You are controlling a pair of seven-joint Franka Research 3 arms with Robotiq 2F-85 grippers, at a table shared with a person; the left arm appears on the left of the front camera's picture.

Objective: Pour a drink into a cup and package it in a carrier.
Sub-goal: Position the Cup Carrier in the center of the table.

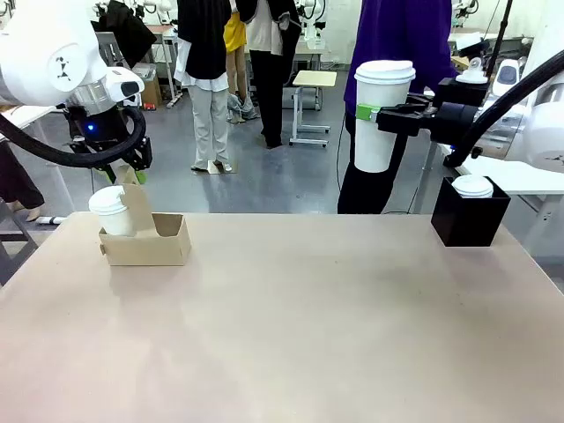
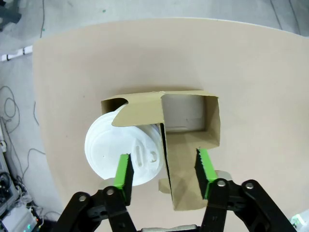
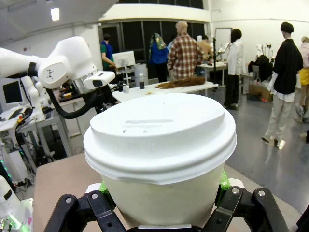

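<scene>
A tall white paper cup with a white lid hangs in the air at the back right, my right gripper shut on it. Up close in the right wrist view the cup rises from between the green pads of the right gripper. The brown cardboard carrier sits at the far left of the table, a second lidded cup in its left slot. My left gripper is closing on the carrier's handle tab, beside that cup's lid. The carafe with the drink is out of view.
A black box with a white lid on top stands at the table's back right. A person in purple stands behind the far edge. The carrier's other slot holds nothing.
</scene>
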